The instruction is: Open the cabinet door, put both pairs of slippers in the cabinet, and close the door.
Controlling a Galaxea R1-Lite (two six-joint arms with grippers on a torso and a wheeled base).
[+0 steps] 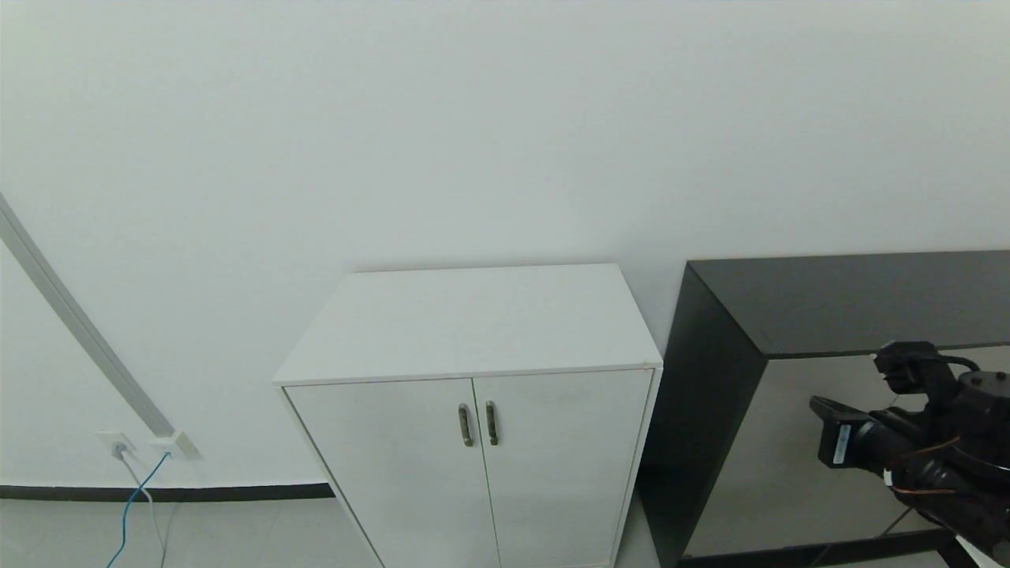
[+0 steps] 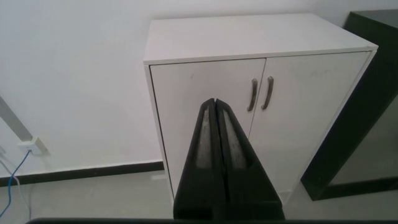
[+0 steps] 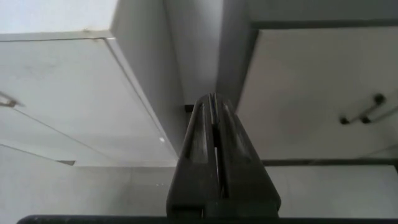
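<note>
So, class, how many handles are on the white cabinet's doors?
2. The left handle and the right handle stand upright, side by side, at the middle of the cabinet front. None seems hidden.

1. The cabinet (image 1: 473,323) ahead of the left gripper (image 2: 214,102) is plain white, and its two handles (image 1: 466,424) are dull bronze-grey.
2. The left gripper and the right gripper (image 3: 213,98) are black.
3. The surface (image 1: 852,292) beyond the right gripper is light grey.
4. The cable (image 1: 130,505) is blue.

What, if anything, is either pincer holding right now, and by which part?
Nothing is held: the left pincer and the right pincer are both shut and empty, short of the closed white cabinet.
</note>
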